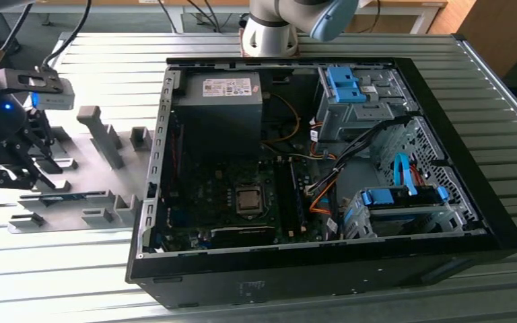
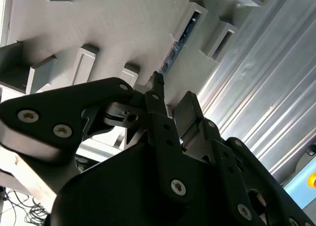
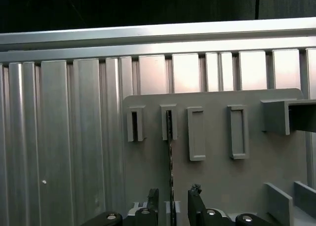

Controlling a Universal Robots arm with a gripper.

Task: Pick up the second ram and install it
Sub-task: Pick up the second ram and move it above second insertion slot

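The second ram (image 3: 171,157) stands on its long edge in the grey holder blocks (image 3: 196,133) of a grey fixture plate (image 1: 83,158). In the first wrist view it is a thin dark line running from one block to between my fingertips. My gripper (image 3: 173,199) is open and straddles its near end, one finger (image 3: 153,199) on each side with a small gap to the board. In the second wrist view the gripper (image 2: 171,92) hangs just short of the blue-green ram (image 2: 178,41). In the exterior view the gripper (image 1: 41,176) is low over the plate at the far left, beside the ram (image 1: 72,197).
An open black computer case (image 1: 330,272) lies at the exterior view's centre, with the motherboard's long black slots (image 1: 287,195), a grey power supply (image 1: 218,101) and blue drive bays (image 1: 393,198). Taller grey blocks (image 1: 97,131) stand on the fixture plate. The table is ribbed metal (image 1: 52,269).
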